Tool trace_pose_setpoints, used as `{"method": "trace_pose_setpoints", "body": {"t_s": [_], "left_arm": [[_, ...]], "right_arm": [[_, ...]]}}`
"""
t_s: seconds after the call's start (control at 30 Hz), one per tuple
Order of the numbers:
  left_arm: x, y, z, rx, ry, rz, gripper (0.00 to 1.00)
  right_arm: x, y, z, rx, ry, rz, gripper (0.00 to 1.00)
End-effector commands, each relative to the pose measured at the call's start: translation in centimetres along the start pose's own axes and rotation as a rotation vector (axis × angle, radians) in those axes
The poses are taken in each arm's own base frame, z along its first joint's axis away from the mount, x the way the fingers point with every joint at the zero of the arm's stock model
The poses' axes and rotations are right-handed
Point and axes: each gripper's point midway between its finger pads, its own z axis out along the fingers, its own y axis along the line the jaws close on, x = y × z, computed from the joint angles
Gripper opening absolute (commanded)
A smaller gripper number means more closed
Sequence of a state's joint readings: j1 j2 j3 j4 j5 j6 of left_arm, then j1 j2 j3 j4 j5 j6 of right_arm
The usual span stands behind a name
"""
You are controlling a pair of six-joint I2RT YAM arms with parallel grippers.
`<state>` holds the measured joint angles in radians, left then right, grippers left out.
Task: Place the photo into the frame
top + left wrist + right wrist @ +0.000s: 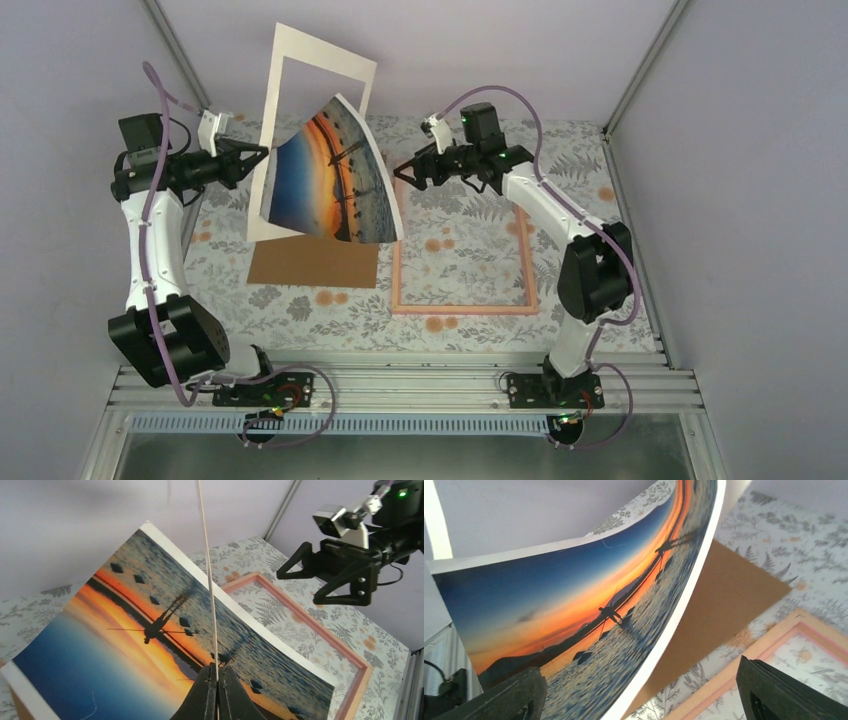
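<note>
The photo (pixel 330 185), a sunset print, hangs curled in the air beside its upright white border sheet (pixel 305 65). My left gripper (pixel 262 152) is shut on that sheet's left edge, which shows edge-on as a thin white line rising from the jaws of the left gripper (pixel 216 672). The print (pixel 150 630) bows away toward the right arm. The pink frame (pixel 462 308) lies flat on the floral table, nothing inside it. My right gripper (pixel 405 175) stands open just right of the print's free edge (pixel 664 630); in its wrist view the right gripper (pixel 644 682) has that edge between the wide jaws, untouched.
A brown cardboard board (pixel 312 262) lies flat under the hanging print, left of the frame (pixel 774 640). Grey walls and metal corner posts (pixel 640 70) close in the back and sides. The right arm's gripper (pixel 302 582) hovers over the frame's far corner.
</note>
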<state>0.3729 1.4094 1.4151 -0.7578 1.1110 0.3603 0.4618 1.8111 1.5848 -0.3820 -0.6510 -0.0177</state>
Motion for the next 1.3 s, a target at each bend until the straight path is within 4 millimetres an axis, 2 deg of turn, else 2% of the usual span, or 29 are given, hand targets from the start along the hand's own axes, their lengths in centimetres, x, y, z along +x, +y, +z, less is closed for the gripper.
{"method": "trace_pose_setpoints", "body": {"t_s": [0.0, 0.17, 0.3, 0.4, 0.47, 0.57, 0.67, 0.7, 0.97, 1.27], "left_arm": [[-0.2, -1.9, -0.4, 0.045, -0.029, 0.042, 0.02], [-0.2, -2.7, -0.3, 0.067, -0.033, 0.052, 0.02], [0.2, -2.9, -0.2, 0.078, -0.025, 0.047, 0.02], [0.6, -3.1, 0.2, 0.090, -0.015, 0.042, 0.02], [0.8, -3.5, 0.4, 0.101, -0.010, 0.045, 0.02], [1.1, -4.3, 1.1, 0.115, 0.004, 0.052, 0.02], [1.3, -4.9, 1.7, 0.126, 0.014, 0.052, 0.02], [1.3, -5.1, 2.0, 0.133, 0.016, 0.048, 0.02], [0.5, -7.9, 3.4, 0.218, 0.028, 0.039, 0.02], [-0.7, -9.5, 3.0, 0.287, 0.014, 0.012, 0.02]], "right_arm": [[3.6, -0.1, 2.2, -0.114, 0.084, 0.170, 0.92], [6.9, 0.8, 5.3, -0.214, 0.158, 0.310, 0.92], [8.0, 1.7, 6.8, -0.300, 0.192, 0.381, 0.91], [7.8, 2.0, 7.3, -0.345, 0.199, 0.408, 0.81], [7.6, 2.1, 7.5, -0.355, 0.201, 0.418, 0.67], [6.9, 2.3, 7.6, -0.367, 0.191, 0.419, 0.37], [5.4, 2.8, 7.6, -0.384, 0.162, 0.397, 0.07], [4.8, 3.2, 7.6, -0.394, 0.151, 0.389, 0.04], [0.0, 6.0, 7.9, -0.443, 0.034, 0.305, 0.04], [-2.9, 6.4, 11.1, -0.451, -0.030, 0.319, 0.04]]}}
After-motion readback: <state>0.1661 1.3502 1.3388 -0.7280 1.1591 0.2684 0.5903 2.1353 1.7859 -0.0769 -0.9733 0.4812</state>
